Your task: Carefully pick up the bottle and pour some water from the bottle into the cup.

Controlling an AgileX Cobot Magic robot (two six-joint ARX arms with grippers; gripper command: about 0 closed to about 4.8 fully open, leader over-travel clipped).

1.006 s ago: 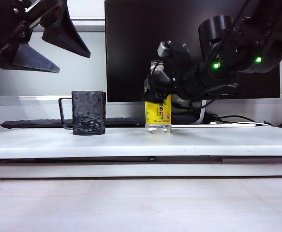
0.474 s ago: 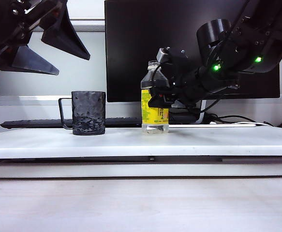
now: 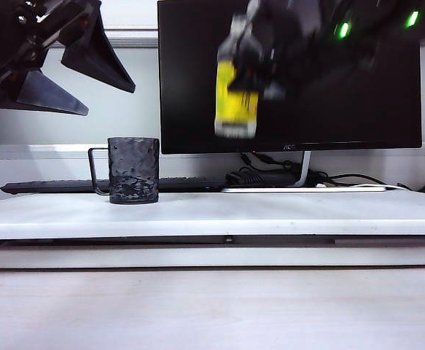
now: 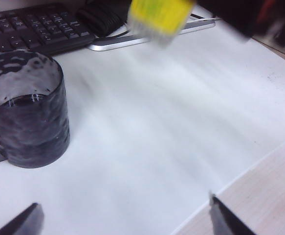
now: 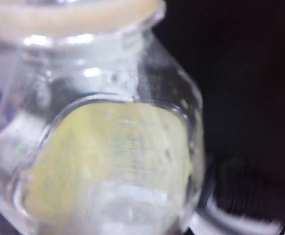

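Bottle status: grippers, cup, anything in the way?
Right gripper shut on bottle, airborne before the monitor, blurred. Left gripper open, hanging above and left of cup. Cup upright on table. Nothing between bottle and cup.

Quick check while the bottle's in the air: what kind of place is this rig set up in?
Most likely an office or lab desk. A dark monitor stands behind the white table, with a keyboard and loose cables at its foot. The cup sits on the table.
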